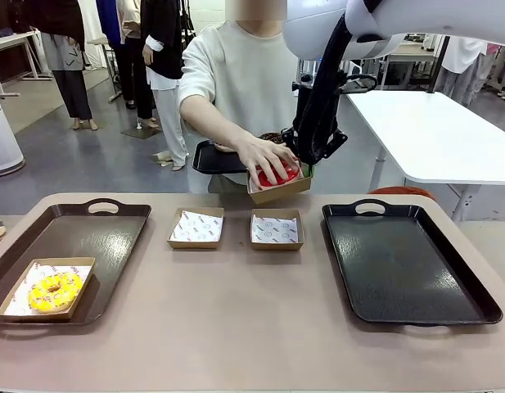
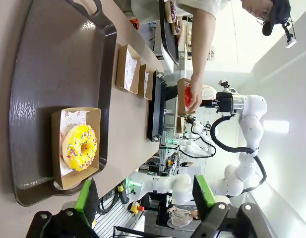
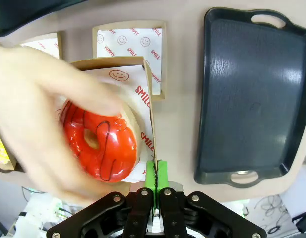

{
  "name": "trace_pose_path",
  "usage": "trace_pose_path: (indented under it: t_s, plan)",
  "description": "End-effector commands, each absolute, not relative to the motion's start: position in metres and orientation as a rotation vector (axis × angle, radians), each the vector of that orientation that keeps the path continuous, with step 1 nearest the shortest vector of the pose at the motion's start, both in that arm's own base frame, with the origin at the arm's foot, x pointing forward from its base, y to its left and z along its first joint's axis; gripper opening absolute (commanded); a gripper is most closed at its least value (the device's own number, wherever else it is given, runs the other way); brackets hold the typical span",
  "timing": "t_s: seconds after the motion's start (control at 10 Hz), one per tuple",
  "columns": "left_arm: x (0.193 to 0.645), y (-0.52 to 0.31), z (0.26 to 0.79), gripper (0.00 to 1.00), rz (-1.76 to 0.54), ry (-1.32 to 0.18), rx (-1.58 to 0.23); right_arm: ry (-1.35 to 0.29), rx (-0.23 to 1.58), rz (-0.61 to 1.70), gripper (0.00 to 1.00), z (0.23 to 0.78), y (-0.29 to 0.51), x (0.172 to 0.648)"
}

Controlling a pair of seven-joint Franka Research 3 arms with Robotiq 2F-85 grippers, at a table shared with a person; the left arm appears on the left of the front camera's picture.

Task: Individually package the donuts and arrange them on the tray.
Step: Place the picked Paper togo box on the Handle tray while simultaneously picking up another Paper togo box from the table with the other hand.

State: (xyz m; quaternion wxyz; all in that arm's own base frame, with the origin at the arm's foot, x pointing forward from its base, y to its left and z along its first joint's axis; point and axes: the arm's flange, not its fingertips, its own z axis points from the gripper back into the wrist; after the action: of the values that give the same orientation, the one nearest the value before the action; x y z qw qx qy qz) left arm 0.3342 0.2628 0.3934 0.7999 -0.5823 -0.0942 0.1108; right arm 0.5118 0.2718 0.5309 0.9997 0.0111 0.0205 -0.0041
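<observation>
A glossy red donut lies in a cardboard box held in the air over the table's far edge. My right gripper is shut on that box's side wall. The person's hand rests on the red donut. A yellow sprinkled donut sits in its box on the left tray. My left gripper hangs open off to the side of that tray, apart from the donut. Other donuts lie on a small black tray that the person holds.
Two open boxes with paper liners stand side by side mid-table. The large black right tray holds nothing. A white table stands behind at the right, and people stand farther back.
</observation>
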Motion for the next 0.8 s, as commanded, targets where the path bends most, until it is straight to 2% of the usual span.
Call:
trace_pose_path:
  t_s: [0.0,0.7]
  plan:
    - [0.3324,0.2640,0.3942,1.00,0.238,-0.204,-1.255,0.042,0.019,-0.011,0.00,0.5312,0.2688,0.5087]
    - [0.3324,0.2640,0.3942,1.00,0.238,-0.204,-1.255,0.042,0.019,-0.011,0.00,0.5312,0.2688,0.5087]
